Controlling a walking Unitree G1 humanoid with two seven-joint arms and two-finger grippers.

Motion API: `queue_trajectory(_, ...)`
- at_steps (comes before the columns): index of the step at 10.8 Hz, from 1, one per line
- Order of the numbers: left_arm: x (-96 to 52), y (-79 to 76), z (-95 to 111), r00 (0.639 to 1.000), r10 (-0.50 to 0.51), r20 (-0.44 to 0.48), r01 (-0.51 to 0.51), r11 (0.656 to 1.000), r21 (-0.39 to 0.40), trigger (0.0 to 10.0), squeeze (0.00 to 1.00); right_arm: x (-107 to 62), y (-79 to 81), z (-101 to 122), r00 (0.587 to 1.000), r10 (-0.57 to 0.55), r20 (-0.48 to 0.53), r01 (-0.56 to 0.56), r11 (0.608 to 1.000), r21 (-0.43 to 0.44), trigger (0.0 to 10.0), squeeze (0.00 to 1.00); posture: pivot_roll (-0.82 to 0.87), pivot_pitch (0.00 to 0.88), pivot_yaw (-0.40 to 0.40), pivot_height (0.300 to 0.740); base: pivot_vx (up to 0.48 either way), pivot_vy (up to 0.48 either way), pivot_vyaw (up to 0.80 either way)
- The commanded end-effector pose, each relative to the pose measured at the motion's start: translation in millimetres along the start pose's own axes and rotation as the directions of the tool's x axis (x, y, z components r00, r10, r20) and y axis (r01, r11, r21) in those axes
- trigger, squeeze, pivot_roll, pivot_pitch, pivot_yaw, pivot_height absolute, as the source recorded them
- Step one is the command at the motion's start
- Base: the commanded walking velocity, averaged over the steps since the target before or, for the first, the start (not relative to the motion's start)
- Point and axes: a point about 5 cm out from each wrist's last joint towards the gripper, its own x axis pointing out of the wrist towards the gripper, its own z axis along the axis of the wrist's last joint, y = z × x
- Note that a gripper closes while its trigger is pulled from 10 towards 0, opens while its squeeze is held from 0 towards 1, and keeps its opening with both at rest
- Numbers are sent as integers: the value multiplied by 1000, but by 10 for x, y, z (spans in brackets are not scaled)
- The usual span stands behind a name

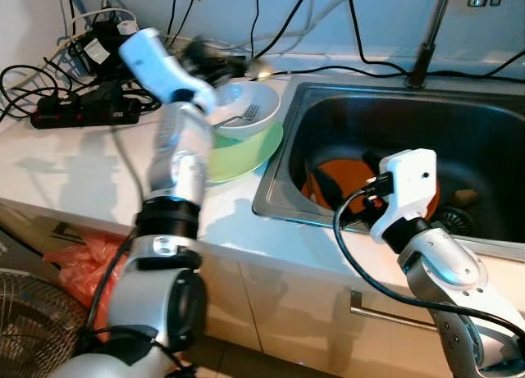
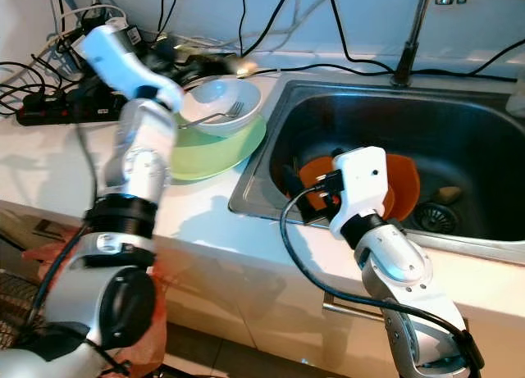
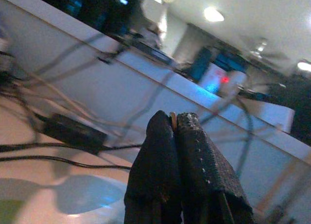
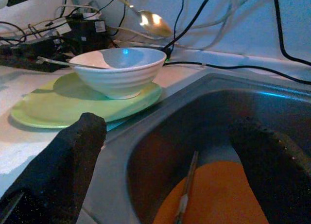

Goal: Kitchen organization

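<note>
Round orange plate [image 1: 353,177] lay in the steel sink [image 1: 484,132]; right gripper [image 1: 340,199], fingers spread, at its nine o'clock, might knock the utensil [image 4: 184,195].

— What sits on the white countertop [image 1: 74,161]?
— Left of the steel sink [image 1: 385,116], a green plate [image 1: 246,152]. Further left of the sink, a black power strip [image 1: 86,113] with tangled cables [image 1: 25,83].
</note>
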Motion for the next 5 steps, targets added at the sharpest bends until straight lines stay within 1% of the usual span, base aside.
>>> queue_trajectory(1,33,-139,5,999,-54,-3,54,998,-19,0,0,0,2,38,1000,-10,20,10,1000,-4,10000,0,-245,0,149,740,0,0,-569)
queue_trajectory(3,20,-230,-61,996,-88,-24,87,995,-45,0,0,-12,-6,42,999,-22,26,22,1000,-5,10000,0,-258,0,156,740,0,0,-413)
queue_trajectory(5,11,-296,-132,992,-116,-49,113,991,-65,0,0,-33,-24,52,999,-37,31,37,999,-7,10000,0,-277,0,164,740,0,0,0)
